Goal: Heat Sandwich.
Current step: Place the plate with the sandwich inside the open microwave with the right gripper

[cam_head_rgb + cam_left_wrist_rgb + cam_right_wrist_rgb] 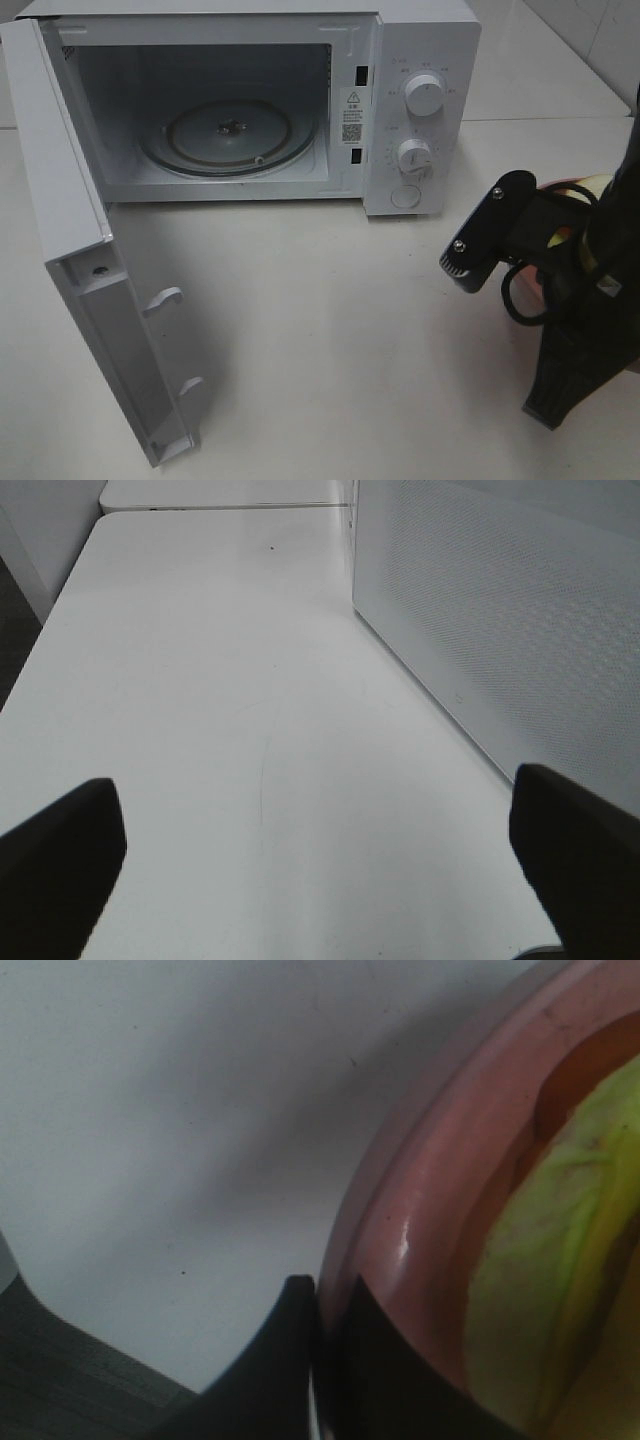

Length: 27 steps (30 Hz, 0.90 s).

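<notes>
We log the microwave (pixel 420 40) at the upper middle of the exterior view, standing on the table (pixel 330 330). Its door (pixel 70 300) hangs open down the left side. The turntable (pixel 230 135) lies inside the cavity. To the right of the cavity, the upper knob (pixel 424 95) sits above the lower knob (pixel 414 155). At the right edge, behind the right arm (pixel 590 330), the sandwich (pixel 540 1300) lies on the plate (pixel 420 1210), with the right gripper (pixel 318 1305) at the plate's rim.

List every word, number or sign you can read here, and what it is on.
No text is readable.
Sticker on the microwave front: a warning triangle and a square code; its print is too small.
Marks around the upper knob and lower knob: too small to read.
Wrist views: no text.
</notes>
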Tool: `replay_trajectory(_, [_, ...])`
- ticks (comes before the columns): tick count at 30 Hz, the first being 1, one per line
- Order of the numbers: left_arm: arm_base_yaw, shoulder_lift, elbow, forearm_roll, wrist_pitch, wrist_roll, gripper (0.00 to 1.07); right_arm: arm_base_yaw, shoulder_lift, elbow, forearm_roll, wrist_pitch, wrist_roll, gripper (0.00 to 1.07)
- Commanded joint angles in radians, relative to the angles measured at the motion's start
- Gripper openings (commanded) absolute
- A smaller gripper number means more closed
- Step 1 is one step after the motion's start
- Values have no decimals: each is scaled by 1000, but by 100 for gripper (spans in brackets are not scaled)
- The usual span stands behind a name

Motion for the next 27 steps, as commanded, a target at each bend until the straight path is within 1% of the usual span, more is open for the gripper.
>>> replay_trajectory(1, [2,-25,2,-5,-3,-6,101,48,-17,23,-60,-18,-25,1])
replay_trajectory(2, [2,-25,2,-5,-3,-6,101,48,-17,23,-60,-18,-25,1])
replay_trajectory(4, [2,-25,2,-5,-3,-6,101,77,-17,31,-71,-31,-53,1])
replay_trajectory(7, [2,-25,2,-5,-3,-6,101,85,-17,36,-69,-48,-91,1])
replay_trajectory(8, [2,-25,2,-5,-3,-6,101,91,-17,37,-64,-65,-135,2])
replay_trajectory(16, [2,-25,2,-5,-3,-6,101,91,-17,37,-64,-132,-297,2])
replay_trajectory(19, [2,-25,2,-5,-3,-6,101,91,-17,37,-64,-172,-413,3])
replay_trajectory(20, [2,-25,2,-5,-3,-6,101,91,-17,37,-64,-172,-413,3])
replay_trajectory(21, [2,-25,2,-5,-3,-6,101,91,-17,37,-64,-191,-490,3])
replay_trajectory(24, [2,-25,2,-5,-3,-6,101,91,-17,37,-64,-236,-615,3])
replay_trajectory(27, [2,-25,2,-5,-3,-6,101,91,-17,37,-62,-259,-664,3])
